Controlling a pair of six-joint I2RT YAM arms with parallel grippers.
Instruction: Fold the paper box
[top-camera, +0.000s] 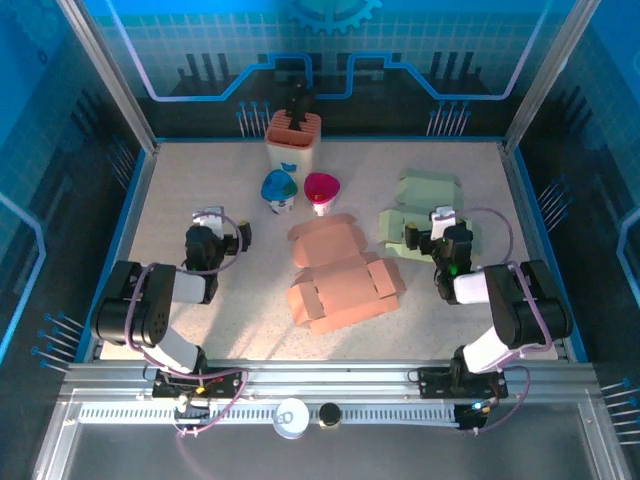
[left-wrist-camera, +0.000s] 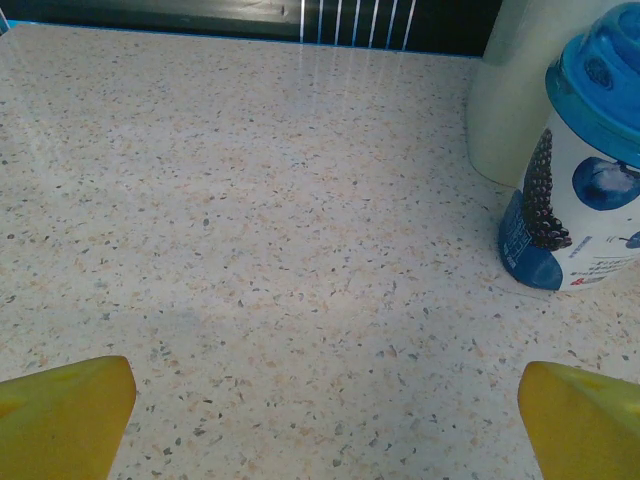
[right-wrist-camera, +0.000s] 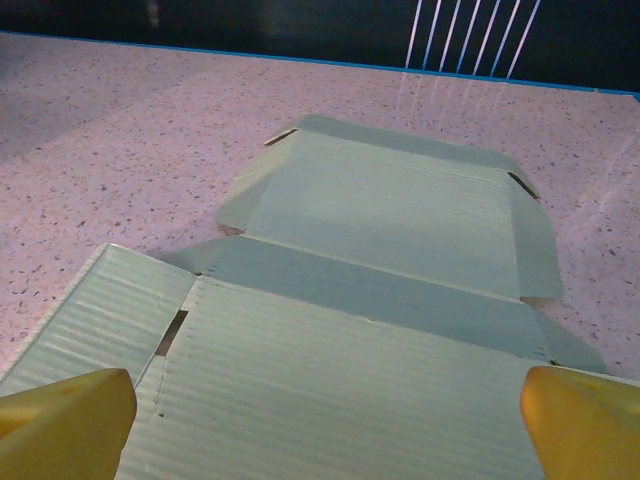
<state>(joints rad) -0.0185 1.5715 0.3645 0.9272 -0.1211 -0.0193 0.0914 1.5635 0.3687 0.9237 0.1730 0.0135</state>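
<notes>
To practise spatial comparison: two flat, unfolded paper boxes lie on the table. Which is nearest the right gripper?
The pale green box, on the right: the right gripper is above its near panel. The salmon-pink box lies further off, at centre.

Looking down from high behind the near edge, over the whole surface (top-camera: 200, 180). From the left wrist, low and close, facing the blue-lidded cup (left-wrist-camera: 585, 160). From the right wrist, close over the flat green box (right-wrist-camera: 380, 300). Both shared with overhead.
</notes>
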